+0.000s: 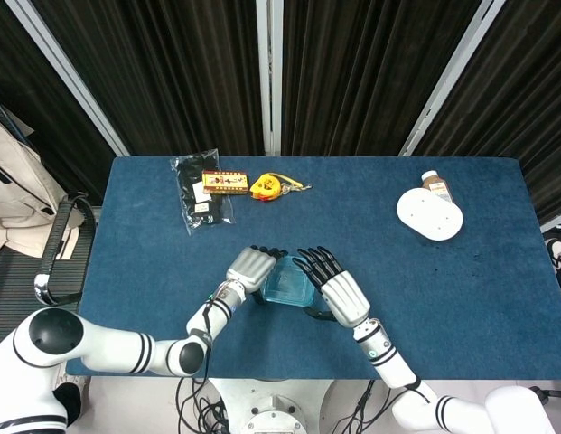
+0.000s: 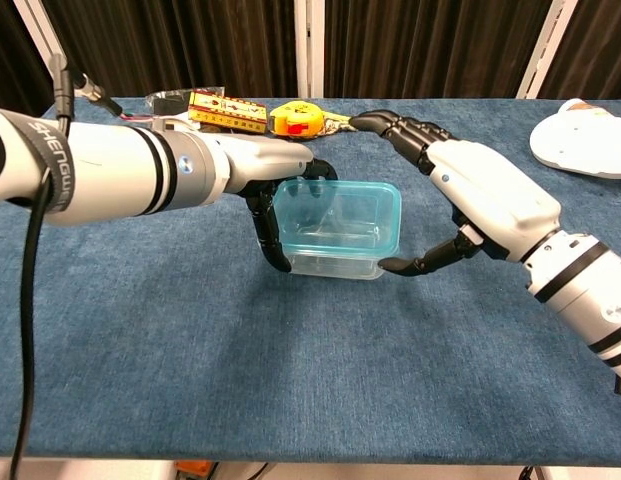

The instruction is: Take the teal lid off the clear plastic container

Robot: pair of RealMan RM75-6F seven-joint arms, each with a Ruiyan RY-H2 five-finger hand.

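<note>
- The teal lid (image 2: 335,217) sits on the clear plastic container (image 2: 332,262), near the front middle of the blue table (image 1: 443,289), between the two robot hands.
- The left robot hand (image 1: 248,268) braces the container's left end, fingers curled down around its wall; in the chest view it appears to grip the body, not the lid.
- The right robot hand (image 2: 480,200) is spread and holds nothing firmly yet: its fingers (image 2: 395,127) reach over the far right corner of the lid, and the thumb tip lies just at the lower right corner of the container. Whether it truly touches the rim I cannot tell.
- To do this step well, the thumb should probably catch under the lid's lip at that corner, not the container base, then peel upward while the left hand presses down.
- Lifting one corner first likely beats a straight pull, which could drag the whole box.
</note>
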